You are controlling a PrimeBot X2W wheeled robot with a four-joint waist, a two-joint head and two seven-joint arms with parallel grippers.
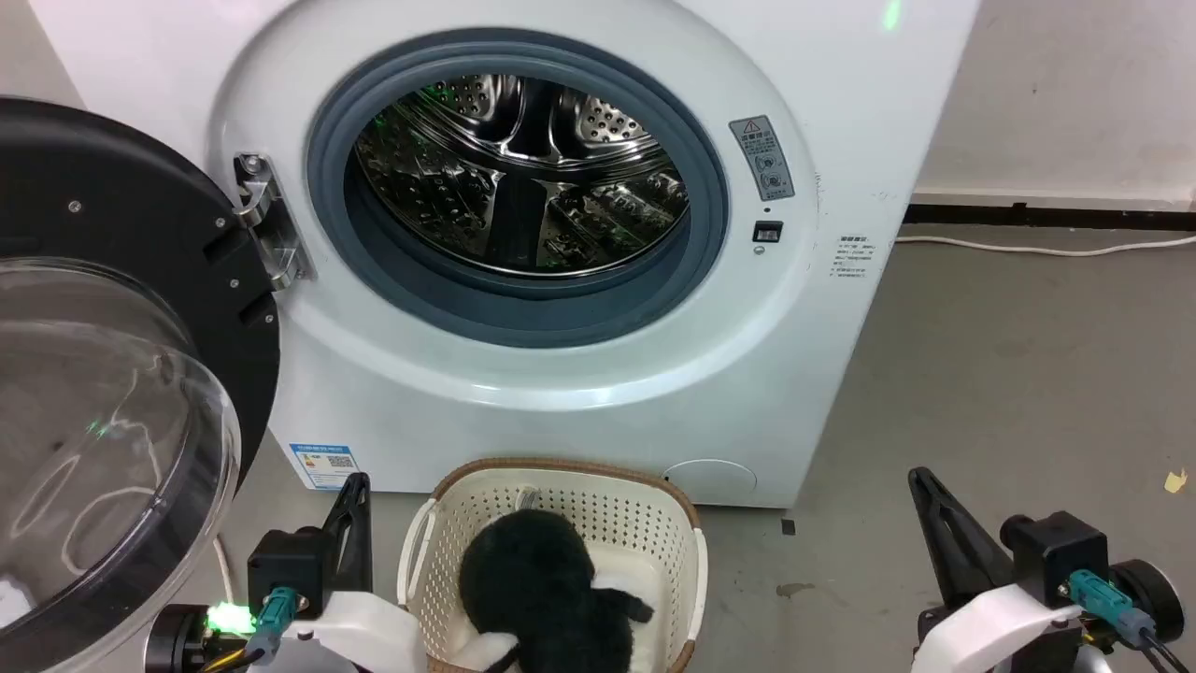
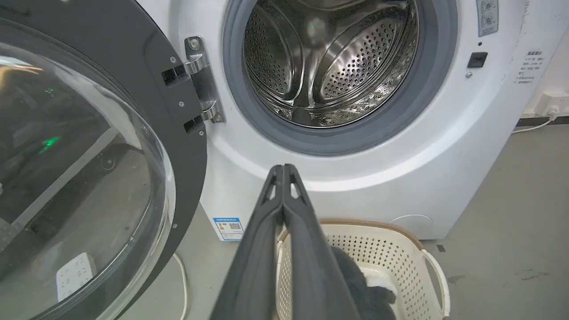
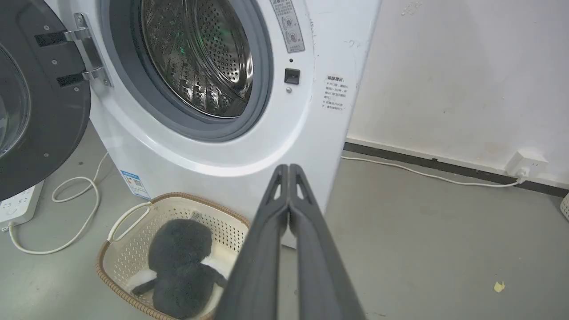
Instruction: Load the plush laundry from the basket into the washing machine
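Note:
The black plush laundry (image 1: 537, 584) with white patches lies in the cream basket (image 1: 561, 486) on the floor just before the washing machine (image 1: 561, 393). Its round opening shows the steel drum (image 1: 519, 178) with nothing in it. The domed door (image 1: 103, 402) stands swung open at the left. My left gripper (image 1: 355, 486) is shut and holds nothing, left of the basket. My right gripper (image 1: 920, 479) is shut too, well to the basket's right. In the wrist views the plush (image 3: 182, 262) (image 2: 355, 280) sits right of the left gripper's closed fingers and left of the right gripper's.
A white cable (image 3: 66, 213) loops on the floor left of the machine beside a power strip (image 3: 20, 206). Another cable (image 1: 1037, 248) runs along the wall's dark skirting at the right. Bare grey floor spreads right of the basket, with a small yellow scrap (image 1: 1175, 480).

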